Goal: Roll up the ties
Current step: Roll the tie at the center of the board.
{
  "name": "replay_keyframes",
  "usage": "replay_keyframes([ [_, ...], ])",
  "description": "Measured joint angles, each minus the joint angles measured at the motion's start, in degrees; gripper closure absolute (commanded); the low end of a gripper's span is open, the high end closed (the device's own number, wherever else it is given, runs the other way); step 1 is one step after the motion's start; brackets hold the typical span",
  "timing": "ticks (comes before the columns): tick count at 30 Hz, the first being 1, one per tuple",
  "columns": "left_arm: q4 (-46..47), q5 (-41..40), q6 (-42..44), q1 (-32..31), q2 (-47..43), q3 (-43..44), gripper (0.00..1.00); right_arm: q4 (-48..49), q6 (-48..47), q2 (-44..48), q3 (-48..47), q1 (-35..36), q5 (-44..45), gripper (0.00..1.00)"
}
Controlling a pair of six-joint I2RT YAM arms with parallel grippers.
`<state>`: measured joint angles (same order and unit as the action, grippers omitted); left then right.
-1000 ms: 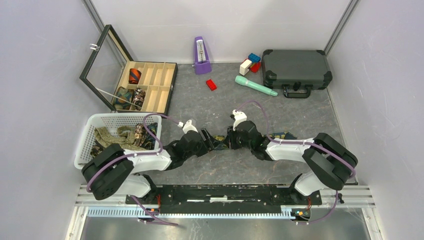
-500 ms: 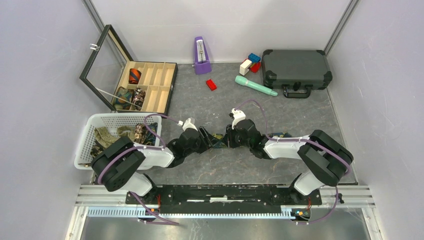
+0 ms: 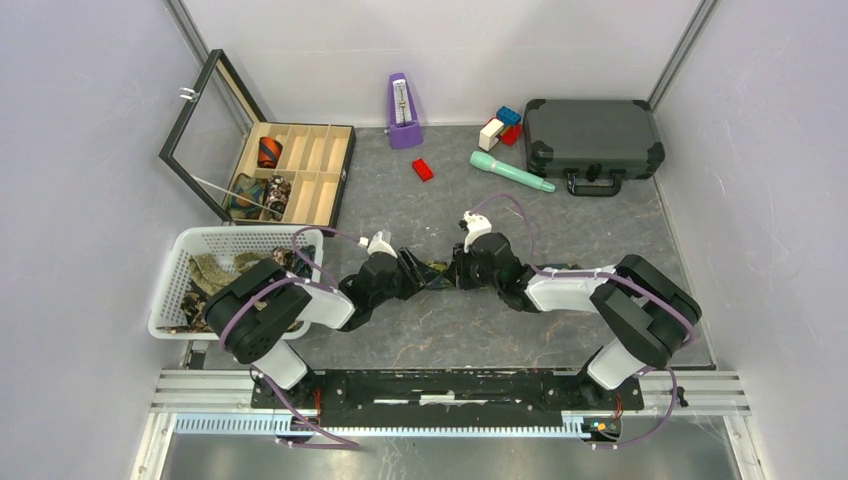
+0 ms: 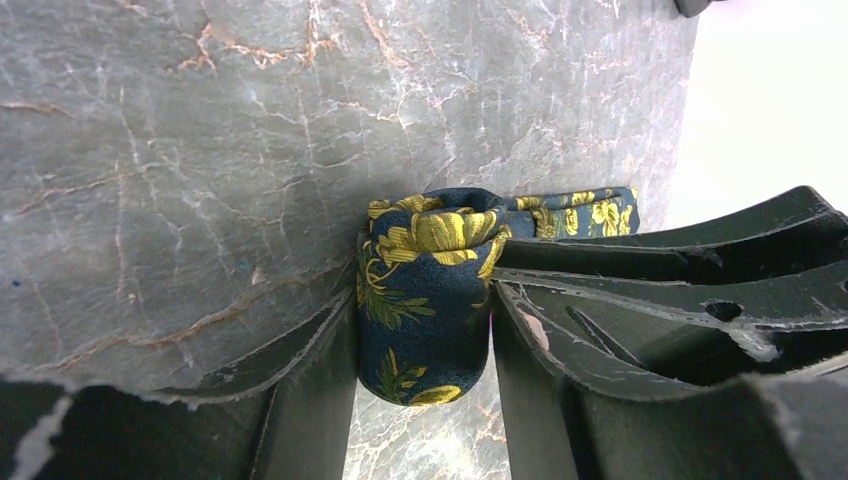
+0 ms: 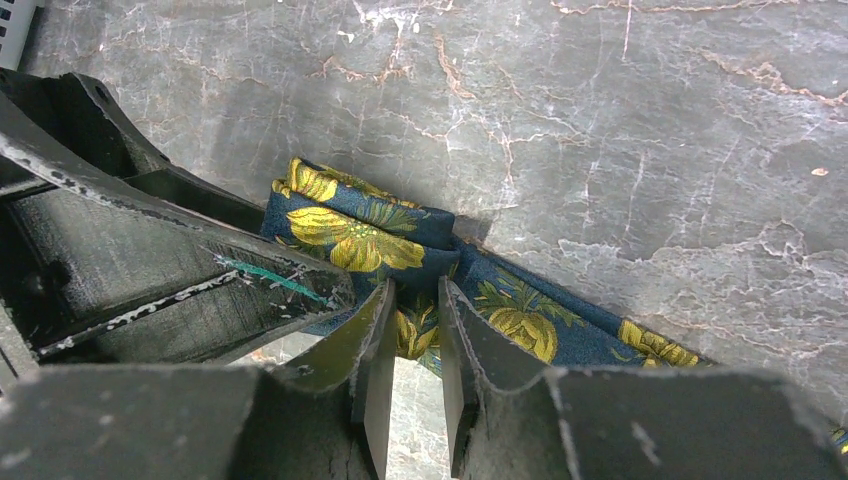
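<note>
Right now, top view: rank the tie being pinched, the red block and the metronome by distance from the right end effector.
1. Centre table, pinched by the right end effector: tie.
2. Beyond it, slightly left: red block.
3. Farthest, by the back wall: metronome.

We count one navy tie (image 4: 425, 300), three rolled ties (image 3: 270, 152), one wooden box (image 3: 320, 165), one basket (image 3: 240, 232), one metronome (image 3: 402, 110), one case (image 3: 590, 135).
</note>
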<state>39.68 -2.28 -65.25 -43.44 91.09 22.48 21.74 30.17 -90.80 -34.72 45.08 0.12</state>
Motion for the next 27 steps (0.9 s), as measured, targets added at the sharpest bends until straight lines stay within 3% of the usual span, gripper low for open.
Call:
replay_keyframes([
  [4,1.4,0.6,0.1,0.3,0.4,0.2,0.35,0.0,-0.1,-0.5,-0.4,-0.3,0.0,0.73],
  [9,1.0,0.9,1.7,0.6,0.8,0.8,0.41,0.0,-0.4,-1.0,-1.0,-0.4,0.0,0.73],
  [13,-0.3,0.7,2.8,0.9,1.5,2.0,0.47,0.0,-0.7,-1.6,-1.7,-0.8,-0.1,0.74],
  [20,-3.7,0.4,5.4,1.3,2.1,4.2,0.68,-0.7,-1.5,-2.5,-2.9,-1.0,-0.3,0.74],
  [24,-5.5,0.2,6.4,1.3,1.9,5.2,0.72,-1.3,-1.9,-2.6,-3.4,-1.1,-0.5,0.72],
  [27,-8.7,-0.4,7.5,1.3,0.8,6.1,0.73,-2.0,-2.1,-2.6,-3.7,-1.1,-1.0,0.64],
])
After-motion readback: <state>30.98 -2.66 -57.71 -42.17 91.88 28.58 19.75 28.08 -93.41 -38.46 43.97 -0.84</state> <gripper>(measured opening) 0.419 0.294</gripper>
